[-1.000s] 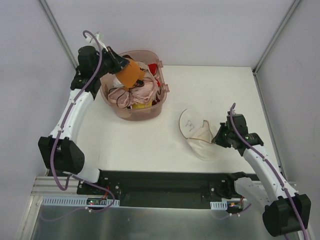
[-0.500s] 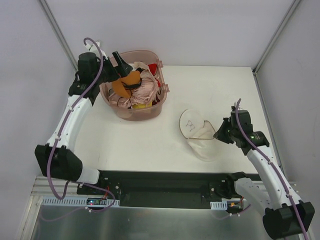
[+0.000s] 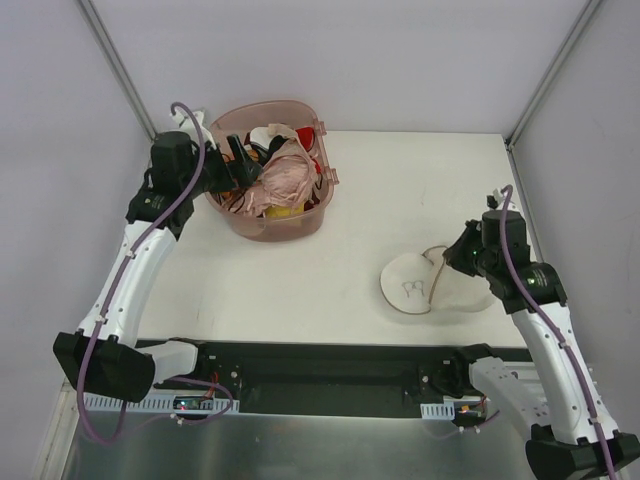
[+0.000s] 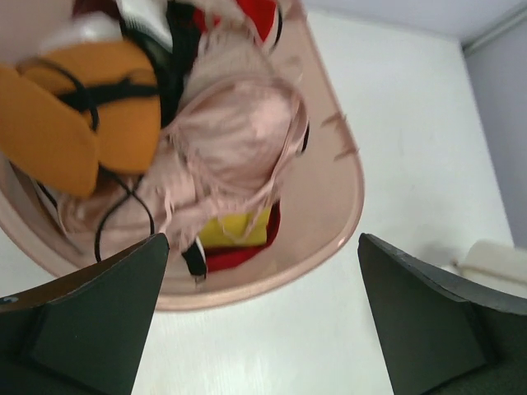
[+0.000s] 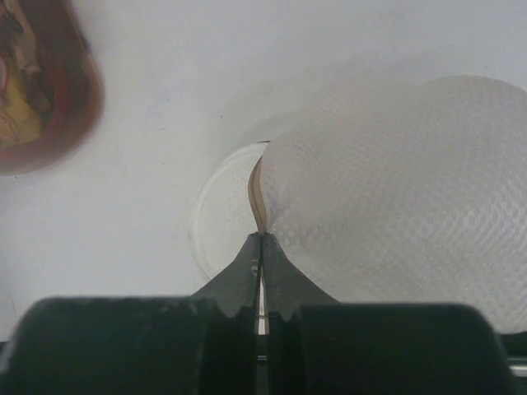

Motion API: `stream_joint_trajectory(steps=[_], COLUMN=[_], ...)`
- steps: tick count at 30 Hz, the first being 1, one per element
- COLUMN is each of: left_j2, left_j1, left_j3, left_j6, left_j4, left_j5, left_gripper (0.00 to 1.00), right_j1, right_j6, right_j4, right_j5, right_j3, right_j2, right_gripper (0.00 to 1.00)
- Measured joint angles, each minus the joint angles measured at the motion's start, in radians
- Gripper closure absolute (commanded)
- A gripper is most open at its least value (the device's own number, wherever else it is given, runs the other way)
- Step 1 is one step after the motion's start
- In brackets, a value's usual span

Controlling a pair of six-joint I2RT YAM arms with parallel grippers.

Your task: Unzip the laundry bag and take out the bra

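Note:
The laundry bag [image 3: 430,286], a white mesh clamshell, hangs from my right gripper over the table at the right. My right gripper [image 3: 445,258] is shut on its tan rim [image 5: 257,197], and the mesh dome [image 5: 395,189] fills the right wrist view. The pale pink lacy bra [image 3: 285,180] lies on top of the pile in the pink tub [image 3: 300,228]. It shows in the left wrist view too, the bra [image 4: 239,148] beside an orange garment [image 4: 74,115]. My left gripper [image 3: 243,165] hovers at the tub's left side, open and holding nothing, its fingers [image 4: 90,321] wide apart.
The tub also holds red, yellow [image 4: 235,229] and black items. Its rim [image 4: 333,239] stands between my left gripper's fingers and the clothes. White walls and metal frame posts bound the table at the left, back and right.
My left gripper has opened, let go of the clothing in the tub and moved lower and nearer. My right gripper has lifted the laundry bag.

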Motion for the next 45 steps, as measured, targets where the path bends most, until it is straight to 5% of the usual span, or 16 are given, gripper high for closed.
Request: stream_joint_trajectory(steps=[11, 12, 13, 14, 17, 23, 37, 45], left_j2=[-0.095, -0.116, -0.135, -0.151, -0.195, -0.214, -0.286, -0.315], left_j1=[-0.018, -0.018, -0.018, -0.018, -0.018, -0.018, -0.018, -0.018], left_j3=[-0.208, -0.211, -0.214, -0.216, -0.220, -0.219, -0.215, -0.216], left_j6=[0.021, 0.021, 0.021, 0.021, 0.021, 0.021, 0.044, 0.055], left_j4=[-0.137, -0.142, -0.143, -0.144, -0.146, -0.192, -0.270, -0.271], left_j5=[0.047, 0.047, 0.047, 0.047, 0.047, 0.019, -0.065, -0.061], left_gripper=[0.01, 0.01, 0.01, 0.01, 0.01, 0.01, 0.01, 0.01], right_j1=[-0.033, -0.045, -0.058, -0.071, -0.108, -0.123, -0.160, -0.160], right_j6=[-0.048, -0.053, -0.058, -0.062, -0.084, -0.098, -0.136, -0.135], right_j4=[-0.060, -0.048, -0.032, -0.014, 0.013, 0.022, -0.077, -0.152], right_j5=[0.109, 0.109, 0.110, 0.110, 0.111, 0.129, 0.186, 0.226], right_j3=[0.137, 0.147, 0.155, 0.161, 0.217, 0.285, 0.220, 0.188], right_j2=[0.040, 0.066, 0.093, 0.130, 0.265, 0.380, 0.045, 0.004], right_gripper=[0.99, 0.93, 0.76, 0.35, 0.05, 0.02, 0.04, 0.03])
